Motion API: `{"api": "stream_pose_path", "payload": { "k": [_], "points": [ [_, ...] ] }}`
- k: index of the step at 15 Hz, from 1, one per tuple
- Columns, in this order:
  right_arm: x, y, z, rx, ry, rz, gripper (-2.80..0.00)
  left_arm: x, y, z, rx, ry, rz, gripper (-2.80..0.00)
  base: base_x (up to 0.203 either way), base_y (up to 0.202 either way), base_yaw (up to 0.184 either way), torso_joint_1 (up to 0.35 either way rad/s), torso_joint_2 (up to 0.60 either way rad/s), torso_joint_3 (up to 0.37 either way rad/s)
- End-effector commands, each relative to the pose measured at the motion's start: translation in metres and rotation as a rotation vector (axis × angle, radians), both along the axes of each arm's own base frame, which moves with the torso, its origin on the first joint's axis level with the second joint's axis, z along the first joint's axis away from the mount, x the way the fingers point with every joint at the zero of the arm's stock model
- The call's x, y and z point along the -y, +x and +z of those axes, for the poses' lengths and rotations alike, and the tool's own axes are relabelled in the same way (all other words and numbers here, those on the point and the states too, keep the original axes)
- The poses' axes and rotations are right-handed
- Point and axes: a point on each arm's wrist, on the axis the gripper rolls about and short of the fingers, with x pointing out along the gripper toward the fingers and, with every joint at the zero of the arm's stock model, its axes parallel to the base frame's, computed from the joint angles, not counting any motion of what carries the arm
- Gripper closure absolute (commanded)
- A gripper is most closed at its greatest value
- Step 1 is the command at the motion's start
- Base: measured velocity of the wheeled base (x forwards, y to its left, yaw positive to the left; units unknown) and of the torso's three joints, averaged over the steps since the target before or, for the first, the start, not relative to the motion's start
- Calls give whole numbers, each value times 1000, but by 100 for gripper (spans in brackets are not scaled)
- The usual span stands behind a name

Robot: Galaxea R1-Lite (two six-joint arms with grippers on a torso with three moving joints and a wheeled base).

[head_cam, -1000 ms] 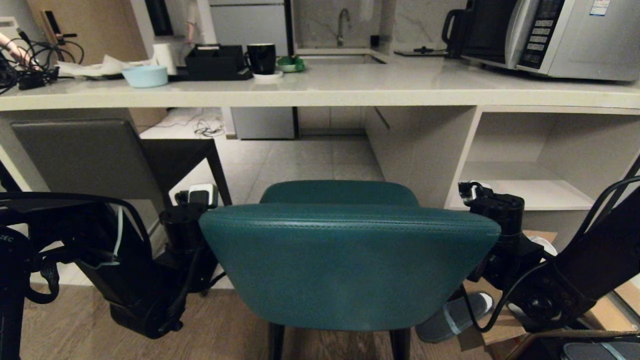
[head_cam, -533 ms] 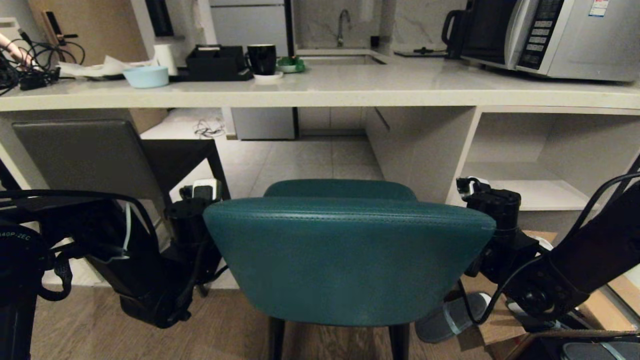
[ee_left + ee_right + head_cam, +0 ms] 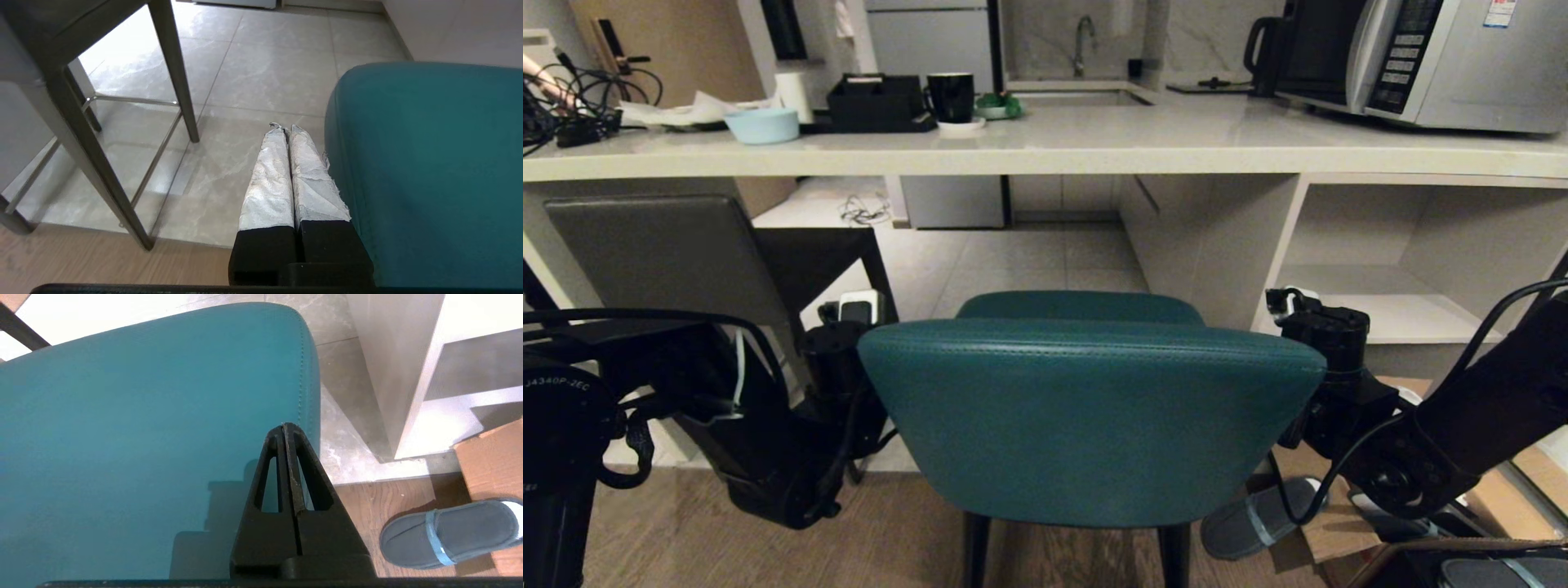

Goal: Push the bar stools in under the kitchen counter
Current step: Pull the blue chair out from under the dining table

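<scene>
The teal stool (image 3: pixel 1090 416) stands in front of the kitchen counter (image 3: pixel 1045 147), with its curved backrest turned toward the robot and its seat not yet under the stone top. The left gripper (image 3: pixel 286 130) is at the left end of this backrest; its two fingers, wrapped in pale material, are pressed together with nothing between them, and they lie along the side of the teal stool, just beside its leather. The right gripper (image 3: pixel 284 426) is at the right end of the same backrest, its black fingers also pressed together and empty, with the tips over the rear face of the backrest near the stitched edge; whether they touch the leather cannot be told. To the left of the teal stool stands the grey-brown stool (image 3: pixel 662 257), its flat square backrest just below the edge of the counter top and its seat beneath it. To the right of the teal stool there are the white open shelves (image 3: pixel 1388 314) of the counter, and on the wooden floor near them lies a grey slipper (image 3: pixel 449 535) beside a piece of cardboard (image 3: pixel 496 457).
</scene>
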Motion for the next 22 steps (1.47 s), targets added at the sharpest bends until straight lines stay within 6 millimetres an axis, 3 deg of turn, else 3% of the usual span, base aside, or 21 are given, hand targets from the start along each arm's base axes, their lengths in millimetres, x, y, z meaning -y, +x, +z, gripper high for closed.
{"api": "stream_pose_path", "payload": {
  "k": [1, 6, 9, 14, 18, 22],
  "points": [
    [-24, -1, -4, -9, -7, 59, 0, 28, -20, -1, -9, 7, -64, 0, 0, 0, 0, 0, 0, 0],
    [-25, 12, -6, -45, -27, 43, 0, 45, -36, 10, 11, -1, -104, 0, 0, 0, 0, 0, 0, 0],
    [-25, 12, -8, -51, -30, 35, 0, 48, -47, 4, -19, 14, -115, 0, 0, 0, 0, 0, 0, 0],
    [-35, 32, -24, -54, -39, 33, 0, 66, -73, 24, 19, -2, -158, 0, 0, 0, 0, 0, 0, 0],
    [-41, 44, -18, -29, -54, 36, 0, 66, -77, 28, 24, -5, -163, 0, 0, 0, 0, 0, 0, 0],
    [-47, 58, -17, -16, -50, 33, 0, 68, -93, 34, 25, -6, -205, 0, 0, 0, 0, 0, 0, 0]
  ]
}}
